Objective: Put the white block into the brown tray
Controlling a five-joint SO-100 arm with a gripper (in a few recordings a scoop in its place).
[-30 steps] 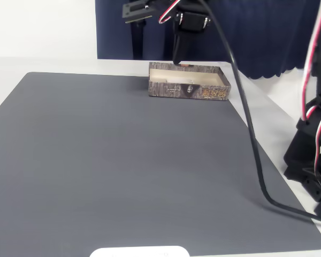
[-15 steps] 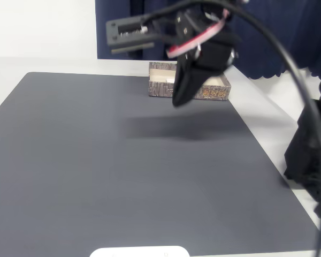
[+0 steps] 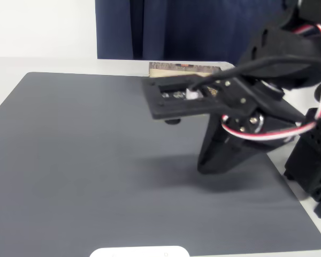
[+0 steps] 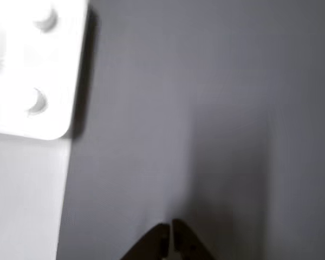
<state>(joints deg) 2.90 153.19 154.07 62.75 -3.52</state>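
Note:
The brown tray (image 3: 184,67) stands at the mat's far edge; just a strip of its back wall and rim shows above my arm. The white block is hidden from view. In the fixed view my gripper (image 3: 206,167) hangs over the right half of the grey mat, well in front of the tray, tips pointing down close to the mat. The wrist view has the two dark fingertips (image 4: 169,241) pressed together over bare mat, so the gripper is shut with nothing in it.
A wide white rounded plate shape (image 3: 139,251) lies at the mat's near edge, and it fills the wrist view's upper left (image 4: 32,65). The arm's black base (image 3: 310,160) stands to the right of the grey mat (image 3: 80,155). A dark blue curtain hangs behind.
The arm has swung from above the tray at the back toward the front right and come down low over the mat. It now covers most of the tray.

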